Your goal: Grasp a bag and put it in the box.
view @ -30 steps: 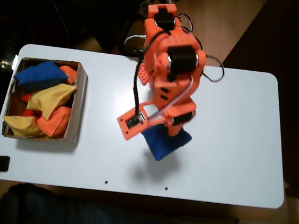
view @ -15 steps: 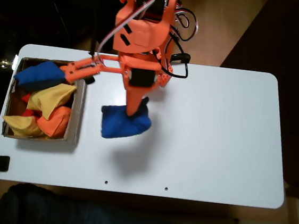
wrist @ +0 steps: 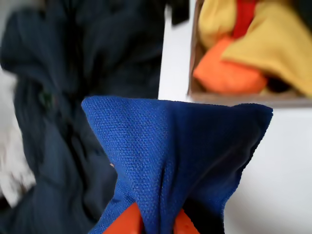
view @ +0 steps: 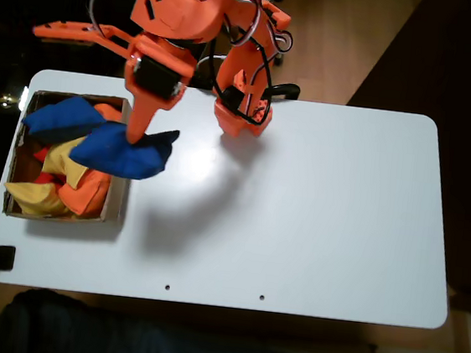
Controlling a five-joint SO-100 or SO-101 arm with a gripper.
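Observation:
The royal-blue bag (view: 126,153) hangs pinched in my orange gripper (view: 137,137), lifted over the right wall of the brown cardboard box (view: 120,188) at the table's left end in the fixed view. In the wrist view the bag (wrist: 180,156) bulges from between my orange fingertips (wrist: 122,223) at the bottom edge, with the box (wrist: 239,97) at the upper right. The box holds yellow beanbags (view: 77,158), orange ones (view: 86,193) and another blue one (view: 63,118).
The white table (view: 316,210) stretches open to the right of the box. The arm's orange base (view: 240,114) stands at the table's far edge. Dark cloth (view: 134,339) lies along the near edge, and a light wooden floor shows beyond the far edge.
The arm has swung left, carrying the blue bag from the table's middle to the box's right wall, and it now hangs higher.

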